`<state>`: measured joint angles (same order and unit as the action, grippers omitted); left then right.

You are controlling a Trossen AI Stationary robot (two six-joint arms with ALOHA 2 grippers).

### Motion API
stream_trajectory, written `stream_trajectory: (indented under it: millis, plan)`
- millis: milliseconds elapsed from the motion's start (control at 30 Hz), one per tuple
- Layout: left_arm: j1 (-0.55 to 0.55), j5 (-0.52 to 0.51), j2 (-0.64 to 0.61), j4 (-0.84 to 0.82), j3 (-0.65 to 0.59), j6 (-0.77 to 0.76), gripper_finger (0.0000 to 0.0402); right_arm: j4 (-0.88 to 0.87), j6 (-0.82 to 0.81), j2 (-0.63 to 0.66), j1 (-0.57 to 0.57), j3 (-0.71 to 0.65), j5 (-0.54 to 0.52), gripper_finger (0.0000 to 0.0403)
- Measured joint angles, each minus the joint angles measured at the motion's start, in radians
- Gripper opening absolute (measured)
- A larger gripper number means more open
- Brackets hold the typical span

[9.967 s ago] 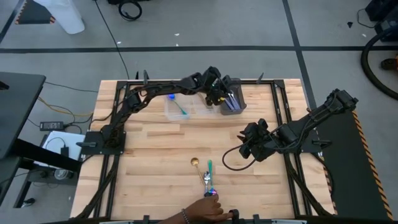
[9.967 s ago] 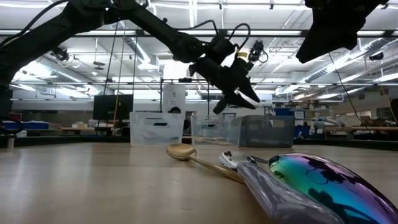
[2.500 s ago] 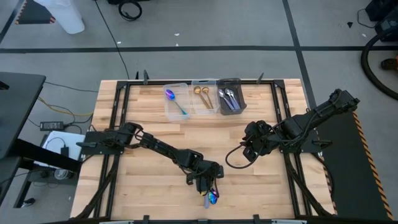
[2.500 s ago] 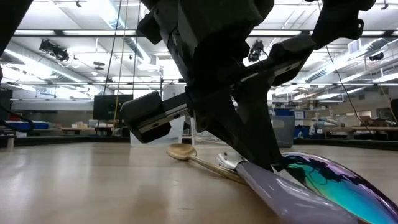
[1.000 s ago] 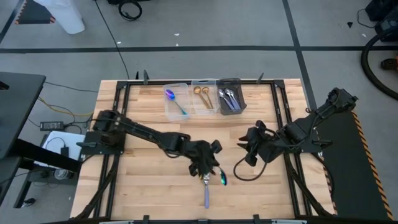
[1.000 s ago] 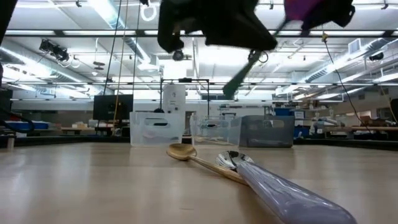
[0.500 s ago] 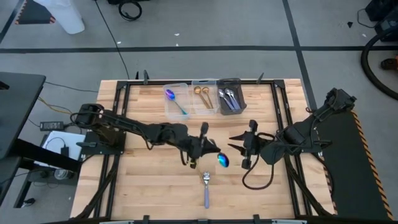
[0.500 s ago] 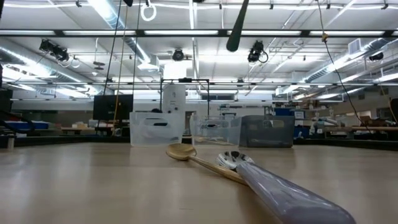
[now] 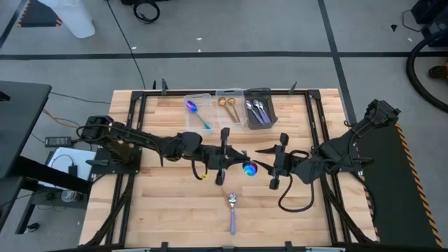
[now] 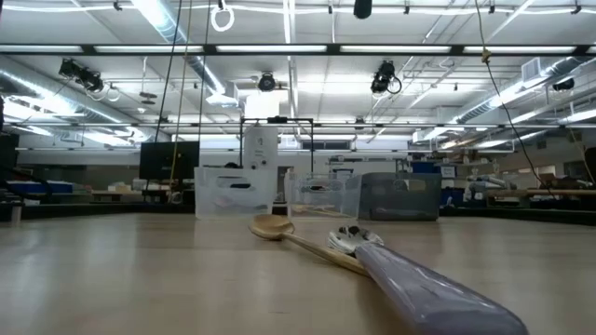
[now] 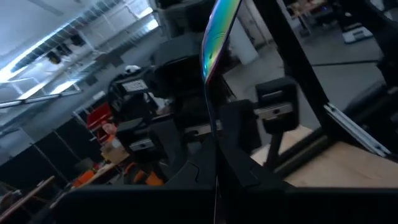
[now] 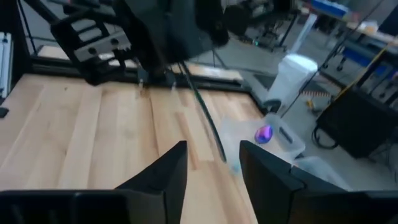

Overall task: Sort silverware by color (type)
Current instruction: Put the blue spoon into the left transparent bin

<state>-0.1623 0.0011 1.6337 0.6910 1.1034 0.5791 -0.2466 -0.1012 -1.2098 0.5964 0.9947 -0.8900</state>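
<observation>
My left gripper [image 9: 229, 166] reaches level over the table's middle, shut on an iridescent blue-purple spoon [image 9: 248, 169]. The spoon's bowl [image 11: 217, 31] points up, and my right gripper [image 9: 269, 168] faces it, open, just short of the bowl. In the right wrist view the spoon's thin handle [image 12: 205, 118] ends in front of my open fingers [image 12: 166, 177]. A silver spoon with a lavender handle [image 9: 232, 210] and a gold spoon [image 10: 270, 226] lie flat on the table near the front. My left gripper pinches the iridescent spoon by its handle [image 11: 215, 177], close to the bowl; the dark gripper body hides the exact spot. The fingers lie across the spoon, coming level from the table's left. The spoon stands upright in them, bowl up, lifted clear.
Three bins stand in a row at the far edge: a clear one with a blue-purple spoon [image 9: 198, 114], a clear one with gold pieces [image 9: 227, 108], and a dark grey one with silver pieces [image 9: 259, 108]. Bare wood lies on both sides.
My left gripper has risen from near the front edge and gone toward the far edge and my right gripper, tipping from pointing down to level. The iridescent spoon has come up with it and now stands upright, bowl up. My right gripper has turned to face it.
</observation>
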Motion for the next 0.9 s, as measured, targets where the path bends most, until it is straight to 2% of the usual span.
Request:
stream_trajectory:
  millis: [233,433,533,700,900]
  plan:
    - [0.0,-0.02,0.001,0.081,0.0,-0.045,0.0006,0.201,0.208,-0.058,-0.012,0.0,-0.007,0.0164]
    - [-0.011,-0.02,0.001,0.084,0.0,-0.046,0.0006,0.365,0.361,-0.103,-0.021,0.0,-0.059,0.0162]
    - [-0.02,-0.02,0.002,0.087,0.0,-0.045,0.0006,0.4,0.374,-0.104,-0.025,0.0,-0.051,0.0162]
    - [-0.021,0.004,0.002,0.128,0.0,-0.077,0.0006,0.426,0.375,-0.104,-0.042,0.0,0.026,0.0155]
    - [-0.019,0.019,0.002,0.133,0.0,-0.123,0.0006,0.468,0.396,-0.104,-0.049,0.0,0.079,0.0118]
